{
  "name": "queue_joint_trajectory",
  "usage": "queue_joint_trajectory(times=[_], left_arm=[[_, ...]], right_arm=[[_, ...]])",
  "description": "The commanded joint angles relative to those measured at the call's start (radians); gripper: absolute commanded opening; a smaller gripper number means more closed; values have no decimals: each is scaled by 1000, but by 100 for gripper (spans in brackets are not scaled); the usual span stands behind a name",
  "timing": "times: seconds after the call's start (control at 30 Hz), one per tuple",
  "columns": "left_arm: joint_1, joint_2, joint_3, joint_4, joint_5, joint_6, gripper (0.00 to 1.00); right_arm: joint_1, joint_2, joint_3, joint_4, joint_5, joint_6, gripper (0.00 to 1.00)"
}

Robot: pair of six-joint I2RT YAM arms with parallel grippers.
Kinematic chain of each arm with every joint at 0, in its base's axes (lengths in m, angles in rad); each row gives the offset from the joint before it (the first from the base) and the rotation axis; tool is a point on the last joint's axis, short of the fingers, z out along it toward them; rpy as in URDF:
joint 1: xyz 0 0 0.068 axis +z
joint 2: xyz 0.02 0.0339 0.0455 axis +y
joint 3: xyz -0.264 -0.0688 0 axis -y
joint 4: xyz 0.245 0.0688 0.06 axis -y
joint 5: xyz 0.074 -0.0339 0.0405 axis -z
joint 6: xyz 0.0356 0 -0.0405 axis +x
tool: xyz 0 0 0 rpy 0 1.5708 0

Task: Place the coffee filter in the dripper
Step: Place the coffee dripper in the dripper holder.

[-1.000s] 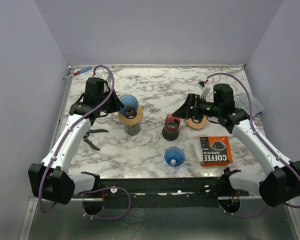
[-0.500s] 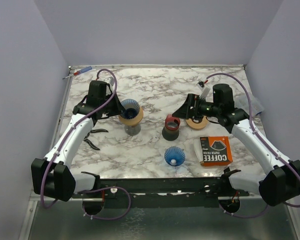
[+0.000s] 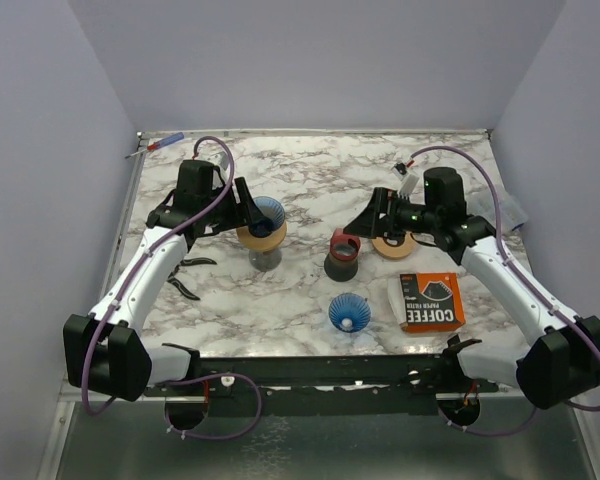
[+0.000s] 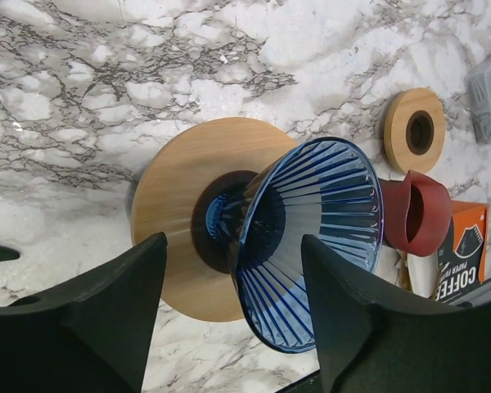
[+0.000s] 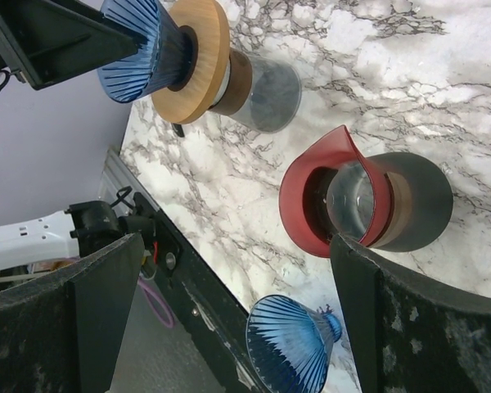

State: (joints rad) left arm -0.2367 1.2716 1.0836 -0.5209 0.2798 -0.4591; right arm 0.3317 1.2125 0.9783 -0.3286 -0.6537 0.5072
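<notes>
Since a second ago the left pincer [image 4: 233, 244] has gone from pressed together to spread. One of its two black fingers is now over the open mouth of the blue ribbed cone dripper [image 4: 311, 237], the other outside its rim. Whether they touch the dripper cannot be told.

The dripper sits in a round wooden collar [image 4: 176, 213] on a clear glass carafe [image 5: 266, 86], left of centre on the white marble tabletop [image 3: 310, 170]. It is well apart from every edge, and bare marble lies behind it up to the lavender walls [image 3: 310, 60].

To its right stand a dark cup with a red pouring rim [image 3: 342, 253] and a loose wooden ring [image 3: 393, 246]. A second blue ribbed cone [image 3: 349, 312] lies near the front edge.

A white paper filter lies beside the orange box printed COFFEE PAPER FILTER [image 3: 430, 300], which lies flat at the front right.

The right pincer [image 5: 236, 241] hangs fully spread above the cup and holds nothing.
</notes>
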Motion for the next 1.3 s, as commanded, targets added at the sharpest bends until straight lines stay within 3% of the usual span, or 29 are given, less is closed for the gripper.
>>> queue_joint_trajectory(times=[0.0, 0.1, 0.3, 0.6, 0.93, 1.17, 1.27], left_arm=[[5, -34, 20, 21, 13, 5, 71], [6, -46, 27, 19, -1, 12, 76], [14, -77, 27, 18, -29, 22, 76], [47, -114, 18, 17, -24, 40, 67], [57, -125, -13, 20, -58, 55, 57], [57, -125, -31, 18, -81, 69, 44], [58, -124, -45, 19, -98, 69, 44]], right_arm=[[-2, 27, 14, 39, -41, -16, 100], [-2, 48, 32, 49, -62, -13, 100], [1, 102, 74, 85, -121, 3, 97], [79, 229, 190, 108, -140, 25, 91], [173, 402, 313, 168, -132, 88, 76], [227, 520, 432, 136, -117, 89, 73], [242, 565, 468, 136, -110, 98, 70]])
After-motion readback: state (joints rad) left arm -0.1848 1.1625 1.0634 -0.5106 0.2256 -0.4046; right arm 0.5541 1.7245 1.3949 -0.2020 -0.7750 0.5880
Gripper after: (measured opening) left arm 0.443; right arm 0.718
